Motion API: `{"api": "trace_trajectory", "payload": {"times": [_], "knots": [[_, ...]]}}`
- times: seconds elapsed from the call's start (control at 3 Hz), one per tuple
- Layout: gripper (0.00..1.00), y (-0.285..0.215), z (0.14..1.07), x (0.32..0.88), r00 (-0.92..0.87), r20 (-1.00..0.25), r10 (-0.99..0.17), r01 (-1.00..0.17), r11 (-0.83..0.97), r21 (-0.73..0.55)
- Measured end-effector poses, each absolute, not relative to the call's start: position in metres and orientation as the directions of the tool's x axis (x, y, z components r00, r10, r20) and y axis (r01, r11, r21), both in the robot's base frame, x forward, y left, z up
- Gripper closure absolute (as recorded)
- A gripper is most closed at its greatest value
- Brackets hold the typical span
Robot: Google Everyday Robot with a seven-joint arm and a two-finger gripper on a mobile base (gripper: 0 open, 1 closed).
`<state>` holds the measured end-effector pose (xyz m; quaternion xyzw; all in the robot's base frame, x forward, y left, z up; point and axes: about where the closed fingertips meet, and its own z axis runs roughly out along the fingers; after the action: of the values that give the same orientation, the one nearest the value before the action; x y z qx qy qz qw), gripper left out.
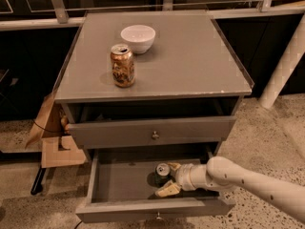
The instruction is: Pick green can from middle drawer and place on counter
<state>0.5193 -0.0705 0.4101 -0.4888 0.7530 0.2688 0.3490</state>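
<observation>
Green metal is spotted low in the shot: the green can [161,174] is standing upright on the floor of the middle drawer [119,184], which is pulled well out, and the can sits right of centre with its silver top showing. The gripper [167,179] is reached in from the right, down inside the drawer. Its two pale fingers [167,190] are spread apart, one behind the can and one in front, so the can is bracketed between them. Nothing is lifted yet, and whether the pads are touching the wall cannot be told.

A light load is expected here, probably thin-walled and easily dented if squeezed hard. The painted side is likely to be slick, and the round body may twist out of an off-centre pinch. A hold across the middle of the body, square to its axis and well below the rim, is judged safest.

Up on the counter [195,66] a gold-brown can [122,65] and a white bowl [138,37] are parked at the left and rear
</observation>
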Motion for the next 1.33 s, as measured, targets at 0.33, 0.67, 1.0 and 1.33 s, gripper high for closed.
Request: {"api": "trace_trajectory", "payload": {"times": [0.33,0.67,1.0,1.33], "knots": [[0.21,-0.060,0.406,0.523,-0.263,-0.796,-0.545,-0.932,0.356,0.065],[0.21,-0.054,0.406,0.530,-0.244,-0.814,-0.527,-0.936,0.346,0.057],[0.40,-0.051,0.407,0.534,-0.230,-0.826,-0.515,-0.937,0.345,0.046],[0.63,-0.051,0.408,0.534,-0.228,-0.827,-0.514,-0.938,0.345,0.045]]}}
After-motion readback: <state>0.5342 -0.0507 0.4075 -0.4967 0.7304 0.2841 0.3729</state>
